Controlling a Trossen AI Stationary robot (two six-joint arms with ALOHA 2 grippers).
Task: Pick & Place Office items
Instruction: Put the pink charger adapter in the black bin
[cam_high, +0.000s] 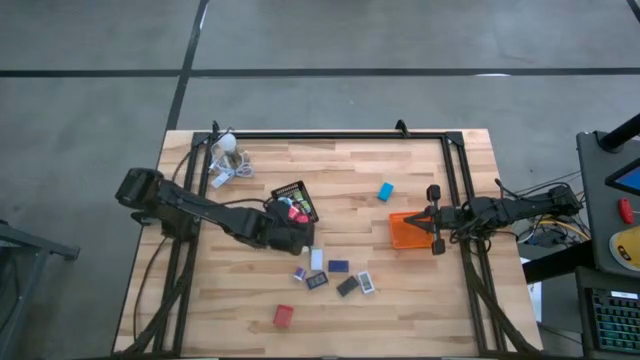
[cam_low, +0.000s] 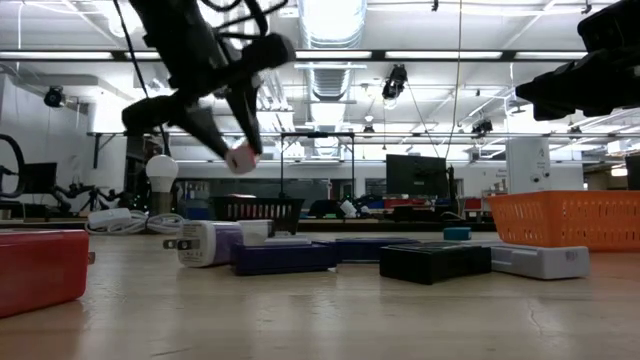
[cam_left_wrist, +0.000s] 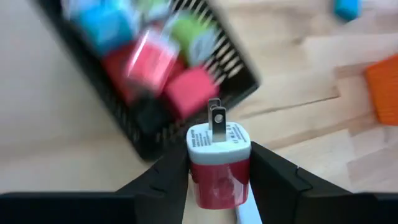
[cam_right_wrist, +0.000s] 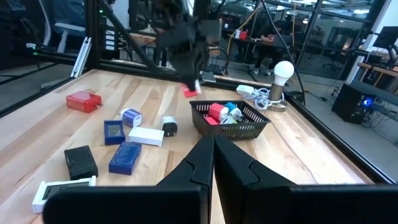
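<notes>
While the right arm waits at the table's right edge, the left arm works mid-table.
Left edge: a white bulb (cam_high: 226, 143) with cords lies by the far left corner, well apart from the action.
Left gripper (cam_high: 298, 238): raised above the wood just beside the black mesh tray (cam_high: 309, 199), fingers (cam_left_wrist: 163, 180) clamped tight on a red-and-white plug block (cam_left_wrist: 219, 163), prongs pointing away from the wrist.
Tray contents: red, pink, blue and green office items (cam_left_wrist: 163, 56) fill the mesh tray, close under the held block.
Open room: bare wood stretches along the far side of the table and between the two trays, broken only by a lone blue block (cam_high: 385, 191).
Clutter: loose pieces (cam_high: 338, 277) sit scattered near the front, below the left gripper; a red block (cam_high: 284, 316) lies nearest the front edge.
Right side: the orange tray (cam_high: 407, 230) sits beneath the right gripper (cam_high: 434, 218), whose fingers are fully closed on nothing.
</notes>
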